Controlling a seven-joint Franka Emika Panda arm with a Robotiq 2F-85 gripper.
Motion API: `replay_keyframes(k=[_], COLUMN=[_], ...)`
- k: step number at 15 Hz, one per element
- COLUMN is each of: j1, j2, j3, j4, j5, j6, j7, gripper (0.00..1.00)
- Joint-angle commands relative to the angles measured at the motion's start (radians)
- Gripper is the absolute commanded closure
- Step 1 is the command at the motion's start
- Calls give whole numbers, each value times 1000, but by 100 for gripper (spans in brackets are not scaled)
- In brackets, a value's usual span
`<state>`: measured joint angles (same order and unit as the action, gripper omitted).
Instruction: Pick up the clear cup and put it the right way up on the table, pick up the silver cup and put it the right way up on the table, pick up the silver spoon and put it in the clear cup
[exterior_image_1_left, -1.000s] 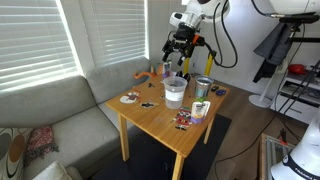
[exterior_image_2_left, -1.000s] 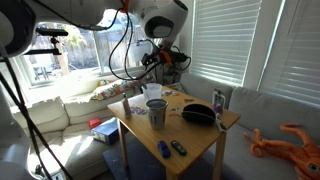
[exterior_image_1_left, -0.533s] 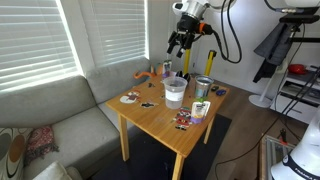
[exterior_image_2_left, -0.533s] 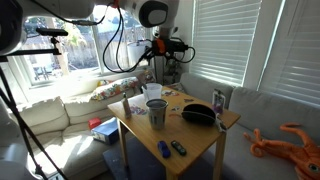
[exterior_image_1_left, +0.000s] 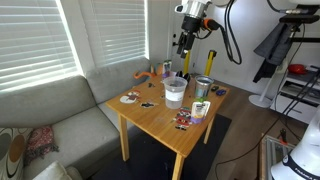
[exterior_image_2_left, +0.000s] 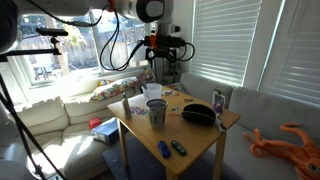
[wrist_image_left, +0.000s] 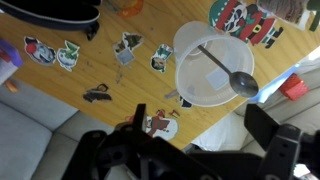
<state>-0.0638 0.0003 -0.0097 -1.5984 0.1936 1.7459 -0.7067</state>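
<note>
The clear cup (exterior_image_1_left: 174, 91) stands upright on the wooden table (exterior_image_1_left: 160, 120), and it also shows in the other exterior view (exterior_image_2_left: 153, 92). In the wrist view I look down into the clear cup (wrist_image_left: 190, 75) and see the silver spoon (wrist_image_left: 228, 72) lying inside it. The silver cup (exterior_image_1_left: 203, 87) stands upright beside it and shows in both exterior views (exterior_image_2_left: 157, 113). My gripper (exterior_image_1_left: 186, 42) hangs high above the cups, also seen from the other side (exterior_image_2_left: 163, 52). In the wrist view the gripper (wrist_image_left: 205, 135) has its fingers spread and holds nothing.
Stickers (wrist_image_left: 67, 54) are scattered over the tabletop. A black bowl-like object (exterior_image_2_left: 198, 113) stands on the table, and a small colourful box (exterior_image_1_left: 199, 109) stands near its edge. A grey sofa (exterior_image_1_left: 60, 110) adjoins the table. Window blinds stand behind.
My gripper has moved sideways, slightly up and away from the cups. The cups and the spoon have not moved.
</note>
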Motion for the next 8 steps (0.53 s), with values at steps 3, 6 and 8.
replay_keyframes(k=[3,6,8], j1=[24,22,24], j2=[1,3,5], j3=[1,-5,-4], j4=[25,11,10], j5=[-123,-106,-111], j6=[-120,-90,-90], j7=[285,262,284], gripper=[0,0,0])
